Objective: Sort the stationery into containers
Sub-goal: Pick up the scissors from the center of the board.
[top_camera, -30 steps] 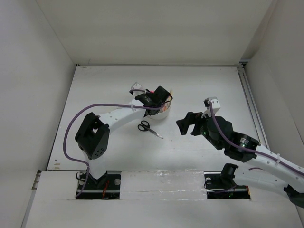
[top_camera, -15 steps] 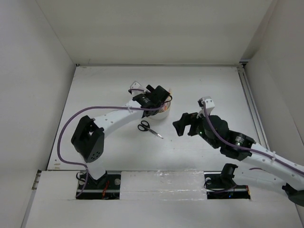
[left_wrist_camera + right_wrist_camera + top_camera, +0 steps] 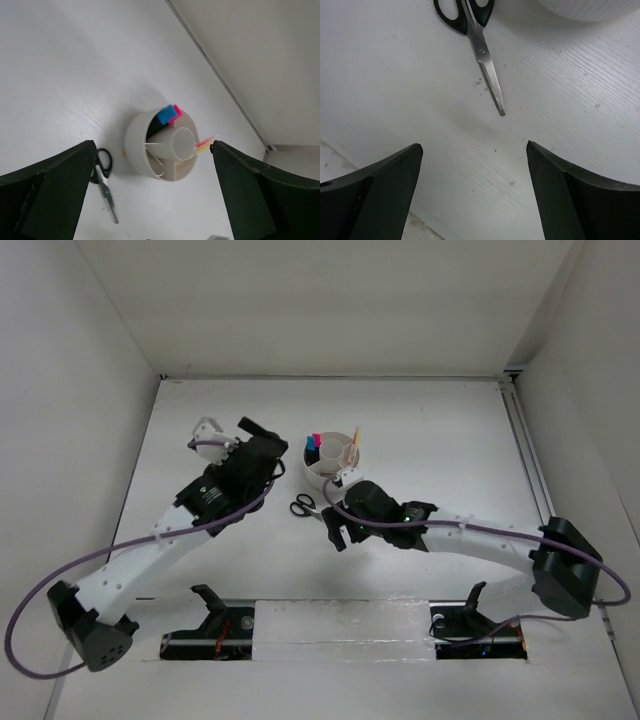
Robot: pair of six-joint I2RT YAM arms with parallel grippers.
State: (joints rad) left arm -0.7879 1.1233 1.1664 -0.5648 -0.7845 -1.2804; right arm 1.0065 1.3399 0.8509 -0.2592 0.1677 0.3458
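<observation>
Inspection from the remote station, as seen.

1. Left gripper (image 3: 268, 447): I find its fingers spread wide and holding nothing. It hangs above the table (image 3: 440, 430), just left of the white tub (image 3: 322, 470). In the left wrist view the tub sits in the gap between the two fingers, well below them and untouched.

2. White tub (image 3: 134, 150): upright on the table, round, with an inner white tube and dividers. A blue-capped highlighter (image 3: 163, 116) and a pink-capped highlighter (image 3: 175, 112) stand side by side in one compartment. The thin reddish and yellow sticks (image 3: 204, 145) lean out over the rim on the opposite side. I cannot tell what else lies inside.

3. Black-handled scissors (image 3: 476, 35): flat on the table just beside the tub, outside it, blades closed. The handles lie toward the tub.

4. Right gripper (image 3: 334, 528): fingers wide apart, nothing in them. It is low over the scissors' blades. In the right wrist view the blade tip points into the gap between the fingers, and neither finger touches it.
</observation>
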